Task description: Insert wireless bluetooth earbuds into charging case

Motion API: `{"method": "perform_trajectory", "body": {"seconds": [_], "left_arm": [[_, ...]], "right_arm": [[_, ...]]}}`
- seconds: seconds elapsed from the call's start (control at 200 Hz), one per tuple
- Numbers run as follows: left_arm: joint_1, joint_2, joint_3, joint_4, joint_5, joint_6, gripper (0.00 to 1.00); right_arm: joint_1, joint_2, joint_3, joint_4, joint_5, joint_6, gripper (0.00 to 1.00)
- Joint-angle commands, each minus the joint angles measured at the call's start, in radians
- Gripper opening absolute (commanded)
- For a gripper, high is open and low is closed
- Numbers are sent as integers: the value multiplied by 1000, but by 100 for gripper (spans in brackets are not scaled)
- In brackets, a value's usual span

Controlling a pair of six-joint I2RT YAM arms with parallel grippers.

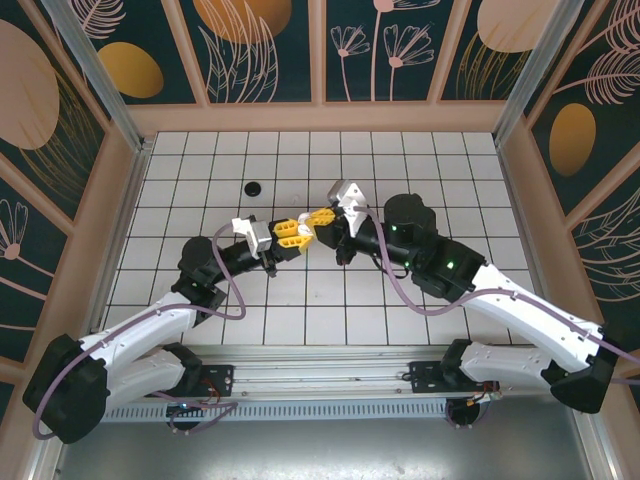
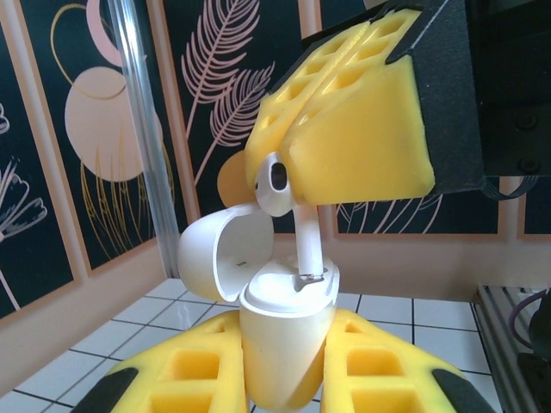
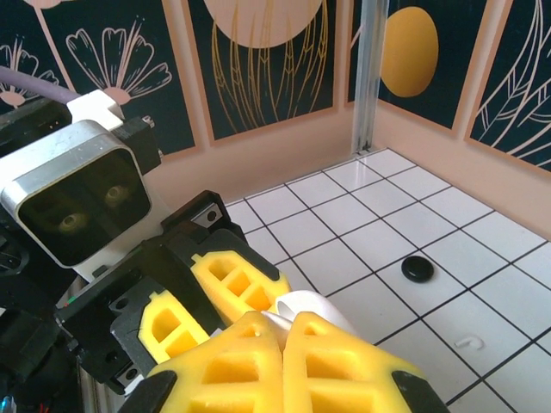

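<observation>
- A white tiled floor [image 1: 400, 170] lies inside walls [image 1: 260, 50] of dark panels painted with pale leaves and orange discs.
- A black puck [image 1: 252, 187] sits alone on a tile at the upper left of the floor in the top view, well apart from both arms. The right wrist view shows it at right of centre [image 3: 419, 268].
- The left gripper [image 1: 288, 232] is at the middle of the top view. Its yellow fingers are closed on the lower body of the case [image 2: 280, 344], one on each side, at the bottom of the left wrist view.
- The case is white, rounded and upright. Its lid [image 2: 215, 254] is flipped open to the left.
- The right gripper [image 1: 322, 215] meets the left one tip to tip. In the left wrist view its yellow fingers come in from the upper right and pinch the earbud [image 2: 277, 181] by its head.
- The earbud is white, with a dark oval opening on the head. Its stem hangs straight down, directly over the case.
- The stem's lower end touches the case's open top. I cannot tell whether it sits in a socket.
</observation>
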Motion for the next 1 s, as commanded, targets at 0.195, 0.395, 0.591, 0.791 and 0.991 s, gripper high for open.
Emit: {"method": "perform_trajectory", "body": {"seconds": [0.195,0.395,0.591,0.791,0.991], "left_arm": [[4,-47,-44,87,-76,116,0],[3,-53,-40,68,-93,167,0],[4,-59,-24,20,-106,222,0],[4,-36,9,-48,-69,236,0],[3,-17,27,-74,-15,235,0]], "right_arm": [[2,-133,-26,148,42,68,6],[4,-169,-26,159,34,91,6],[7,-111,-24,107,-18,90,8],[33,-24,7,84,-16,18,8],[56,51,67,24,12,-96,6]]}}
